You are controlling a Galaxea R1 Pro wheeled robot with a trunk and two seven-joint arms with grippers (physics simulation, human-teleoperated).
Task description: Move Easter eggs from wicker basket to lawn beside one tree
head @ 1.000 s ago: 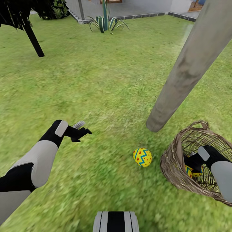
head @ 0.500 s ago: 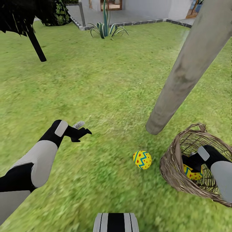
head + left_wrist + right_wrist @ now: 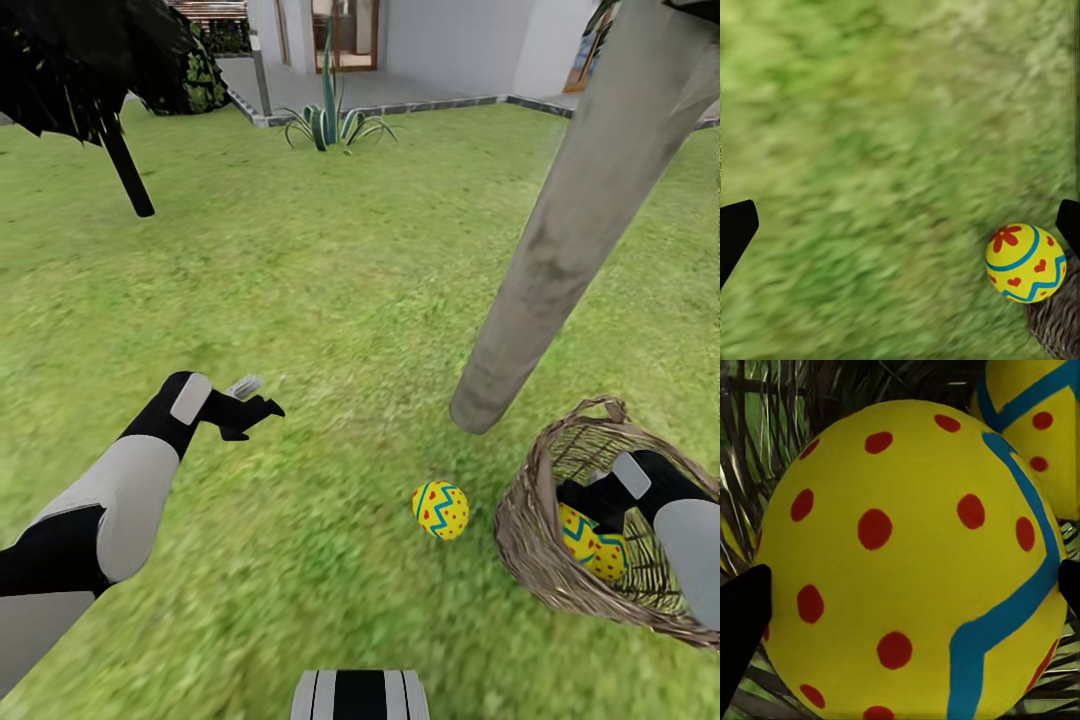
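Inside the wicker basket [image 3: 545,545], my right fingers [image 3: 742,622] were spread around an egg [image 3: 907,570], another beside it. My left fingers [image 3: 250,405] hung apart over lawn [image 3: 330,270]; a third egg [image 3: 441,509] lay near the tree [image 3: 560,250].

Rough woven twigs form the wicker basket [image 3: 540,540], the painted Easter eggs [image 3: 441,509] look smooth and matt, and the tree [image 3: 560,260] trunk looks fairly smooth.

A home garden is showing here: mottled green lawn [image 3: 330,290] is spreading out around a pale tree [image 3: 570,230] trunk. Beyond it, a spiky plant [image 3: 328,115] is growing beside a grey paved patio [image 3: 400,90] and a white house [image 3: 450,40].
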